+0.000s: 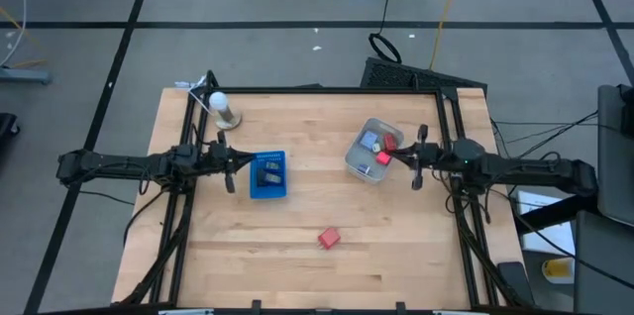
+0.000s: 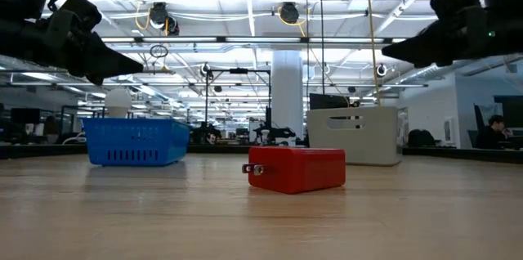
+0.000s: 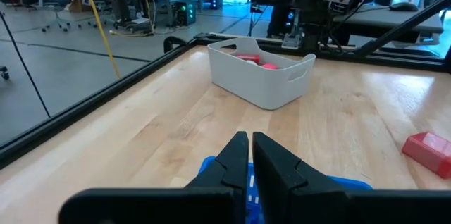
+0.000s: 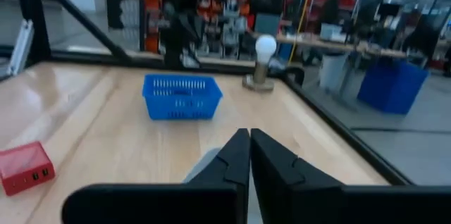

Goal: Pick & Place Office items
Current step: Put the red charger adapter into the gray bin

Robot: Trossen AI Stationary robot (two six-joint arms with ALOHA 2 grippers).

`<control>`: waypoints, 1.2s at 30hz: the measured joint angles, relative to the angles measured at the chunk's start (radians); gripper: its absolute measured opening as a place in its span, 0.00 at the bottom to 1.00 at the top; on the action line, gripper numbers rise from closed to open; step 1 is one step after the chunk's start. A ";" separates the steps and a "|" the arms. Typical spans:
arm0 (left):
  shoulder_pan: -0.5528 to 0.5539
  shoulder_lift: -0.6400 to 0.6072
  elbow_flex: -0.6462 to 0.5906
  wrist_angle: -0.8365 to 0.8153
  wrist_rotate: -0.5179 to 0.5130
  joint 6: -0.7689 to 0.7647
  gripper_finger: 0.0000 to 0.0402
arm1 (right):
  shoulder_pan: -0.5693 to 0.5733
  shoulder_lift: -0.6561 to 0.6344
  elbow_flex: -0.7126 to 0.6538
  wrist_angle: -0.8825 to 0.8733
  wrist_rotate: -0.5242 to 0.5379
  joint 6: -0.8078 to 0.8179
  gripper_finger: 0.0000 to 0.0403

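Note:
A red blocky item (image 1: 329, 239) lies flat on the wood table, also in the low view (image 2: 298, 168) and the left wrist view (image 3: 426, 152). More red and blue pieces (image 1: 379, 147) lie in the grey tub (image 1: 355, 159). Small dark pieces (image 1: 269, 168) lie in the blue tray (image 1: 268, 188). My left gripper (image 1: 230, 168) hovers shut at the tray's left side (image 3: 250, 148). My right gripper (image 1: 412, 163) hovers shut over the tub's right side. Neither holds anything.
A white light bulb on a stand (image 1: 223, 109) sits near the table's far left corner. A black frame (image 1: 327, 89) runs along the table's edges. Bare wood lies around the red block toward the near edge.

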 joint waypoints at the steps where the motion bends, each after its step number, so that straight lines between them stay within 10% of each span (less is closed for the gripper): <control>1: 0.000 0.000 0.000 0.000 0.000 0.000 0.06 | 0.000 -0.020 -0.010 0.008 0.000 0.002 0.02; 19: 0.000 0.000 0.000 -0.025 0.021 0.017 0.06 | 0.000 -0.182 -0.085 0.025 -0.234 0.036 0.00; 36: 0.000 0.000 0.000 -0.024 0.022 0.023 0.06 | 0.067 0.031 -0.021 0.101 -0.167 0.014 0.00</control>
